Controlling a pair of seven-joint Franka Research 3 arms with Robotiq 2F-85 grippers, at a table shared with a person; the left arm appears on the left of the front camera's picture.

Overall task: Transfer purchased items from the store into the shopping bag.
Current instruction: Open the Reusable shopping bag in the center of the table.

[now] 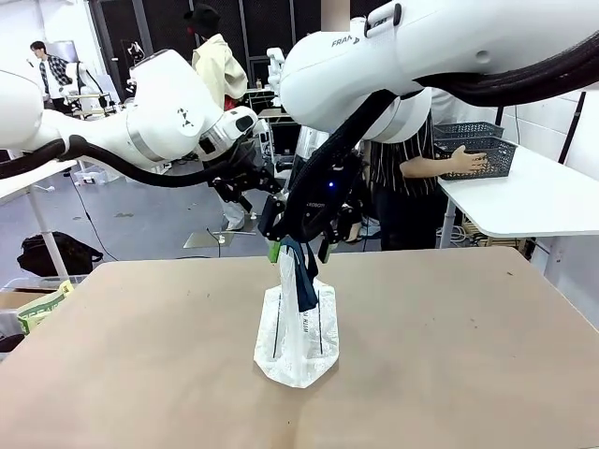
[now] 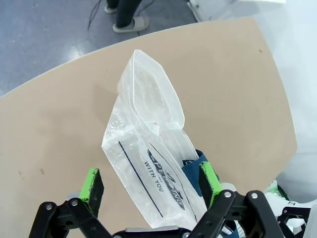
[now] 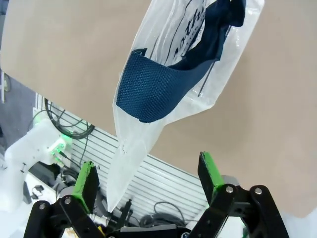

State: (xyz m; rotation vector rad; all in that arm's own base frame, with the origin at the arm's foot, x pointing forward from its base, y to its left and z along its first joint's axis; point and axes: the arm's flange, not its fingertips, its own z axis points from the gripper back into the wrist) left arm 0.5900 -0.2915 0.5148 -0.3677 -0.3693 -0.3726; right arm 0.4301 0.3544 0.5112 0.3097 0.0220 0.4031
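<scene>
The left claw point(image 2: 150, 178) was spread wide apart near the top of the shopping bag point(image 1: 298, 341), which stood in the middle of the brown surface point(image 1: 122, 355). The right claw point(image 3: 146, 176) was wide apart too, by the bag's blue handle point(image 3: 163, 84). Far right, a person's hand point(image 1: 465, 164) touched the grey basket point(image 1: 491, 150).
</scene>
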